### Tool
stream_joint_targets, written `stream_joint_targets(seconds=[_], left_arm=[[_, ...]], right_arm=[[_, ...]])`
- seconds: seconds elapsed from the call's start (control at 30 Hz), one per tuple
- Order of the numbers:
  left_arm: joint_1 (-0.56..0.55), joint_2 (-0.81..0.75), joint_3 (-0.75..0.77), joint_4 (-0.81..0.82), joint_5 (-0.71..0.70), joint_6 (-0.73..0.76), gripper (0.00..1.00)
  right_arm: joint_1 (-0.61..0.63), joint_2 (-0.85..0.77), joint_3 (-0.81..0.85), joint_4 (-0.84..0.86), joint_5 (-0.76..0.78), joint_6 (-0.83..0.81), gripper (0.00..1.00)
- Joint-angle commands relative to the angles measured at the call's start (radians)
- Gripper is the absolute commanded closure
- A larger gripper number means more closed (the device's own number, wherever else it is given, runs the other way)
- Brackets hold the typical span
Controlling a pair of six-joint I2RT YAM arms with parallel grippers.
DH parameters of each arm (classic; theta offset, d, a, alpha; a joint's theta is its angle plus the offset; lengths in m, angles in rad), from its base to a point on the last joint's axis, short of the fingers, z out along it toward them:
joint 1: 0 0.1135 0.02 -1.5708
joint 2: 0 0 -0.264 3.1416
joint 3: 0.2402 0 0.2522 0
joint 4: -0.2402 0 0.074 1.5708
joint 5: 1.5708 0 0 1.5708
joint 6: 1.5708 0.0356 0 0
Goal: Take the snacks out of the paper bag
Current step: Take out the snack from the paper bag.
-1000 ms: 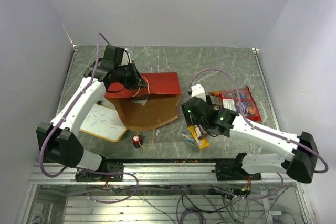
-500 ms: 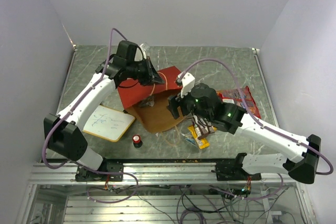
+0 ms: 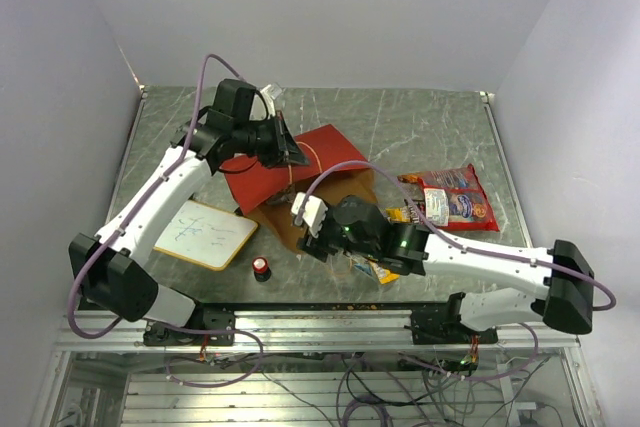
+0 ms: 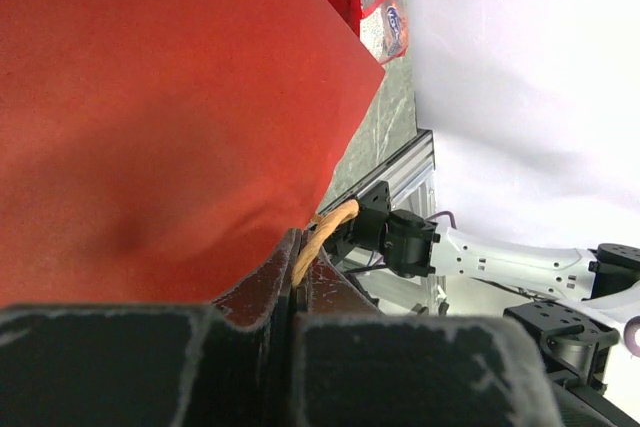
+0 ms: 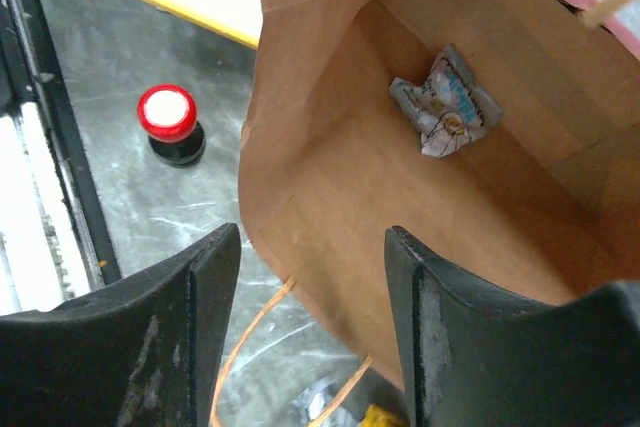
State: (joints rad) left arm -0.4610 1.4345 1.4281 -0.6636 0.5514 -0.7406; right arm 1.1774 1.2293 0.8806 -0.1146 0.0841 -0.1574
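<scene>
Holding paper bag [image 3: 300, 159] tilted on desk [image 3: 420, 117], left claw [image 4: 294, 265] clamps string handle [image 4: 326, 226]. Right claw [image 5: 310, 239] spread apart at mouth; crumpled packet [image 5: 445, 103] lies deep inside. Best approach: reach straight in, centred, clear of bag wall.

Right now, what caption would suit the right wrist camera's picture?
Open right gripper at the mouth of the paper bag; one crumpled snack packet inside, red-topped knob outside.

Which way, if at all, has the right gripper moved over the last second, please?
Yes. The right gripper has moved left, closer to the red-topped knob, to the mouth of the paper bag.
</scene>
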Motion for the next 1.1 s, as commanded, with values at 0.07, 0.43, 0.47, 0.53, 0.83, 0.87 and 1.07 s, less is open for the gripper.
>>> stream_joint_targets(seconds=[0.07,0.43,0.47,0.53,0.83,0.87,1.07], left_arm=[[-0.001,-0.044,-0.03,0.015,0.023,0.017,0.93],[0.0,-0.026,0.049,-0.076,0.023,0.072,0.93],[-0.001,-0.026,0.054,-0.079,0.02,0.079,0.93],[0.0,-0.029,0.061,-0.081,0.021,0.09,0.93],[0.0,-0.043,0.082,-0.023,0.037,0.092,0.93],[-0.001,-0.044,0.088,-0.014,0.039,0.094,0.93],[0.0,-0.036,0.114,0.037,0.059,0.111,0.93]], right_arm=[[0.004,0.123,0.01,0.181,0.015,-0.175,0.45],[-0.02,0.377,-0.152,0.855,0.418,0.055,0.49],[-0.03,0.401,-0.153,0.892,0.411,0.067,0.49],[-0.049,0.446,-0.16,0.972,0.398,0.084,0.46],[-0.144,0.616,-0.217,1.294,0.275,0.183,0.38],[-0.148,0.635,-0.213,1.307,0.272,0.185,0.38],[-0.165,0.73,-0.16,1.338,0.239,0.164,0.36]])
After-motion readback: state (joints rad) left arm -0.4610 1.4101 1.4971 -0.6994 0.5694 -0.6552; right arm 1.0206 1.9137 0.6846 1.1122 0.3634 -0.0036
